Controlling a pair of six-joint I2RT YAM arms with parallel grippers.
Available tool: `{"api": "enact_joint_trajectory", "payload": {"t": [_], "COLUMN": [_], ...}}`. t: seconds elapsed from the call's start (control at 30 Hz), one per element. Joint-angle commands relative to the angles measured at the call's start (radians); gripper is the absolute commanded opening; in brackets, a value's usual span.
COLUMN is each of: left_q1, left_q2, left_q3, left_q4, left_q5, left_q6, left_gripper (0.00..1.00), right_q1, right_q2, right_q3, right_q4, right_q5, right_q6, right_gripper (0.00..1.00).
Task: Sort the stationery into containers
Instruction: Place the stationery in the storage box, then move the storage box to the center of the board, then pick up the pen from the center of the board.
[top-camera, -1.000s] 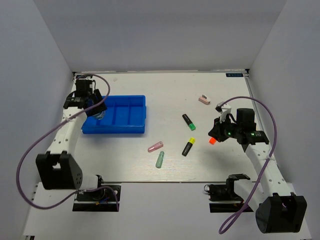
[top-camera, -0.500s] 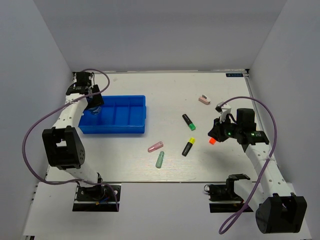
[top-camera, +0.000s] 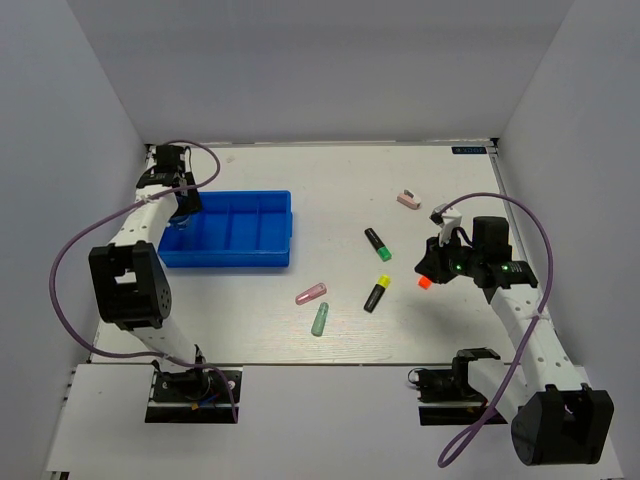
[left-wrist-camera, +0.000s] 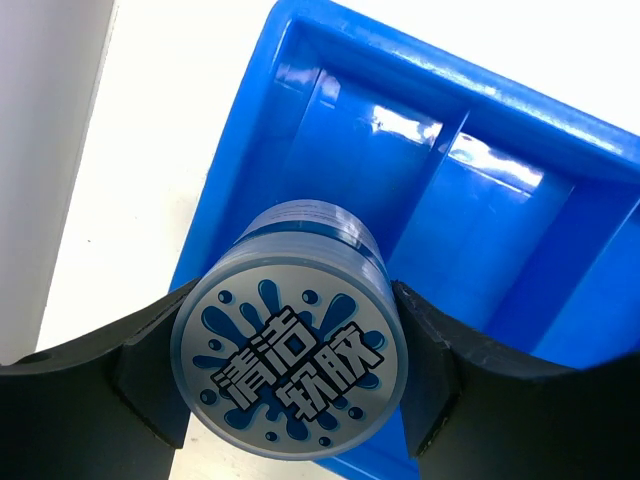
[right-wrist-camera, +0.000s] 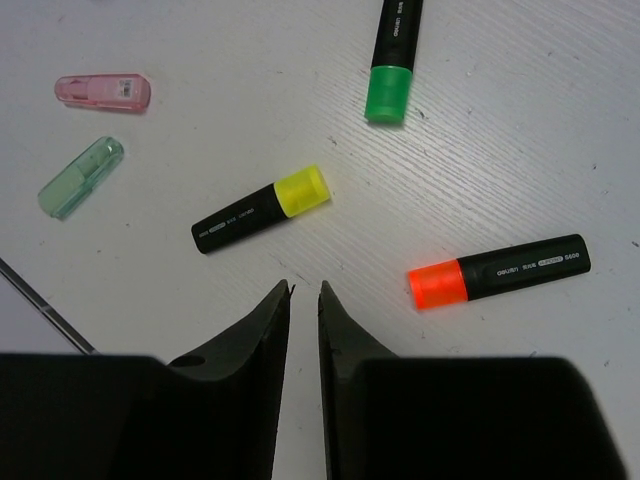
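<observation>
My left gripper (left-wrist-camera: 290, 375) is shut on the round jar with a blue-white lid (left-wrist-camera: 290, 355) and holds it above the left end compartment of the blue tray (left-wrist-camera: 500, 210). In the top view that gripper (top-camera: 183, 215) hangs over the tray's (top-camera: 228, 262) left end. My right gripper (right-wrist-camera: 305, 290) hovers over bare table, its jaws a narrow slit apart with nothing between them. The orange highlighter (right-wrist-camera: 500, 271) lies just to its right, the yellow one (right-wrist-camera: 262, 209) ahead to the left, and the green one (right-wrist-camera: 394, 55) farther off. The pink eraser (right-wrist-camera: 103, 92) and the mint eraser (right-wrist-camera: 80, 178) lie at the left.
A small pink clip (top-camera: 408, 199) lies at the far right of the table. White walls close in the left, right and back sides. The right arm's cable (top-camera: 540, 250) loops beside its wrist.
The left arm has swung toward the far left corner with the jar, which now hangs over the tray's left end. The right jaws have parted slightly.
</observation>
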Motion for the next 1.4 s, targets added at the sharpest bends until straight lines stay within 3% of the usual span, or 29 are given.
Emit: {"api": "enact_joint_trajectory", "payload": {"t": [0.0,0.23,0.27,0.3,0.5,0.53,0.73,0.9,0.97,1.0,1.07,1.1,1.13,1.2,1.23,1.27,1.3,1.37], "left_q1": [0.012,0.025,0.029,0.03,0.033,0.032,0.033,0.035,0.035,0.032,0.012,-0.022,-0.066,-0.176,-0.262,-0.305,-0.462,-0.559], "left_q2": [0.0,0.014,0.017,0.019,0.025,0.022,0.013,-0.009,-0.029,-0.052,-0.111,-0.195,-0.225,-0.28,-0.353,-0.369,-0.38,-0.388], "left_q3": [0.002,-0.049,-0.049,-0.053,-0.052,-0.05,-0.045,-0.045,-0.044,-0.045,-0.061,-0.073,-0.099,-0.144,-0.173,-0.177,-0.185,-0.188], "left_q4": [0.042,0.07,0.068,0.071,0.07,0.065,0.056,0.036,0.024,0.013,-0.004,-0.007,-0.005,0.014,0.01,0.005,-0.033,-0.076], "left_q5": [-0.036,-0.022,-0.018,-0.013,-0.013,-0.013,-0.015,-0.013,-0.01,0.016,0.043,0.065,0.082,0.183,0.324,0.382,0.405,0.3], "left_q6": [0.02,0.01,0.01,0.007,-0.003,0.0,-0.01,-0.016,-0.035,-0.044,-0.078,-0.096,-0.096,-0.061,-0.047,-0.027,0.053,0.095], "left_gripper": [0.05,0.18,0.22,0.34,0.66,0.75,0.95,0.95,0.71,0.52,0.18,0.0,0.0,0.04,0.19,0.19,0.37,0.53], "right_q1": [0.001,-0.002,-0.001,-0.002,-0.002,-0.002,-0.004,-0.002,-0.002,-0.004,-0.002,-0.002,-0.002,-0.002,-0.001,-0.001,-0.001,-0.001], "right_q2": [0.005,0.017,0.017,0.017,0.02,0.023,0.017,0.014,0.013,0.013,0.011,0.011,0.013,0.008,0.008,0.008,0.014,0.016], "right_q3": [0.042,0.042,0.044,0.042,0.041,0.042,0.045,0.044,0.042,0.044,0.044,0.042,0.042,0.038,0.036,0.036,0.035,0.038], "right_q4": [-0.007,-0.007,-0.006,-0.007,-0.009,-0.007,-0.01,-0.01,-0.012,-0.012,-0.01,-0.012,-0.012,-0.01,-0.015,-0.016,-0.019,-0.021], "right_q5": [-0.025,-0.025,-0.025,-0.023,-0.023,-0.023,-0.025,-0.028,-0.029,-0.028,-0.034,-0.037,-0.04,-0.043,-0.051,-0.051,-0.063,-0.066], "right_q6": [-0.014,-0.014,-0.014,-0.014,-0.018,-0.02,-0.02,-0.02,-0.02,-0.02,-0.021,-0.02,-0.024,-0.035,-0.037,-0.041,-0.052,-0.051], "right_gripper": [0.21,0.28,0.3,0.31,0.46,0.49,0.56,0.58,0.58,0.58,0.41,0.23,0.0,0.0,0.0,0.1,0.24,0.45]}}
